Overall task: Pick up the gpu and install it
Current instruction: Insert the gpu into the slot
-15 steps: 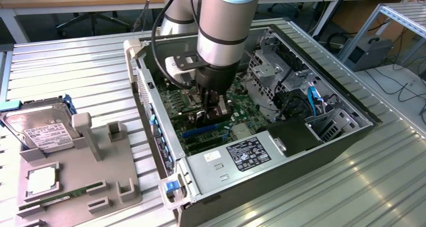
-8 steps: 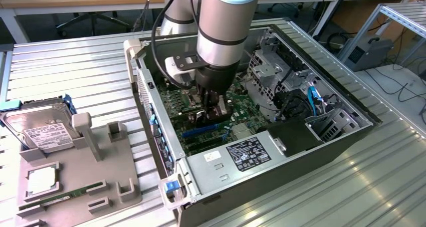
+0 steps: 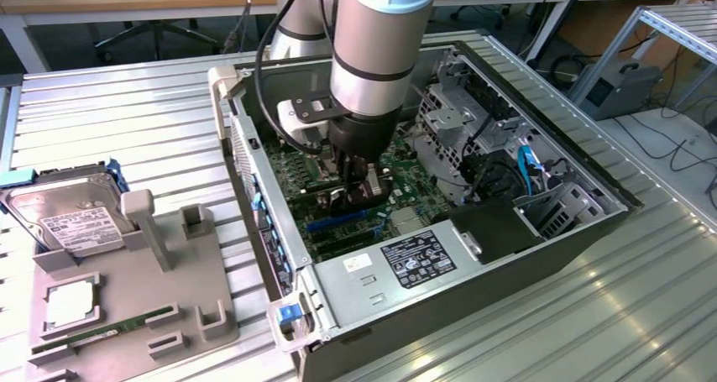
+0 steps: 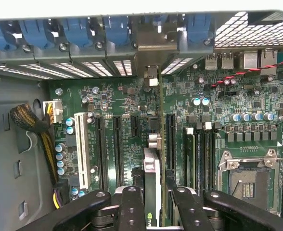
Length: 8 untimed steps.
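Two black fingers (image 4: pixel 132 207) of the gripper (image 4: pixel 153 204) are clamped on the gpu (image 4: pixel 152 185), one on each face of the thin card, which stands on edge between them. In the exterior view the gripper (image 3: pixel 356 189) sits at the frame's centre, reaching straight down from the arm (image 3: pixel 375 46) into the open computer case (image 3: pixel 241 138).

From the grip the card runs toward the case's back wall, where its pale metal bracket (image 4: pixel 151 41) meets the row of slot openings with blue clips (image 4: pixel 79 31). Under the card lies the green motherboard (image 4: pixel 112 96), and the card lines up along one of its long black slots — whether its edge is pressed home I cannot tell.

Well apart, at the exterior view's lower left, a grey holder (image 3: pixel 191 315) on the metal table (image 3: pixel 134 96) carries a hard drive (image 3: pixel 73 222) and a memory stick (image 3: pixel 101 327).

The pick-up looks done — the card is in the grip and inside the case. By my judgement the install is not yet finished: the seating is unconfirmed and the card is not released.
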### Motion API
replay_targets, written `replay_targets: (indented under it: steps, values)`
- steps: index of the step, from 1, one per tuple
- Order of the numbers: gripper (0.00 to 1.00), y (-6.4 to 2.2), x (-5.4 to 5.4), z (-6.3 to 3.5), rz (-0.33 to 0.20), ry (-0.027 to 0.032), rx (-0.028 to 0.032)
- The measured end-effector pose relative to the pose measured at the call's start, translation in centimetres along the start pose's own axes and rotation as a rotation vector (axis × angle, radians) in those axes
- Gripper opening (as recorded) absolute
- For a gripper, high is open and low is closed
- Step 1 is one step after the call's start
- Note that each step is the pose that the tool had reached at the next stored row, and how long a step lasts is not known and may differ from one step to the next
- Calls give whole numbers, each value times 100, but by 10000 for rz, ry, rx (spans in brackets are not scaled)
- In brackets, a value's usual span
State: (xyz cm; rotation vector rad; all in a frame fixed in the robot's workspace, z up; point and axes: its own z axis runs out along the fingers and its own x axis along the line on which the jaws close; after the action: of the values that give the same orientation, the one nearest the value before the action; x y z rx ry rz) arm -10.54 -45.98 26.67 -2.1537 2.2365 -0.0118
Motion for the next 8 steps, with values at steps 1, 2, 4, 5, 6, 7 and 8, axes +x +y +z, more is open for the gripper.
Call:
replay_targets:
  steps: [1, 2, 4, 5, 6, 7, 8]
  values:
    - [27, 0, 0, 0, 1, 0, 0]
    - [27, 0, 0, 1, 1, 2, 1]
    - [27, -5, -1, 3, 1, 20, -10]
    - [27, -8, 0, 2, 1, 24, -21]
    - [27, -14, -1, 2, 1, 26, -42]
    - [27, -14, -1, 2, 2, 26, -44]
    - [27, -15, -1, 1, 2, 27, -45]
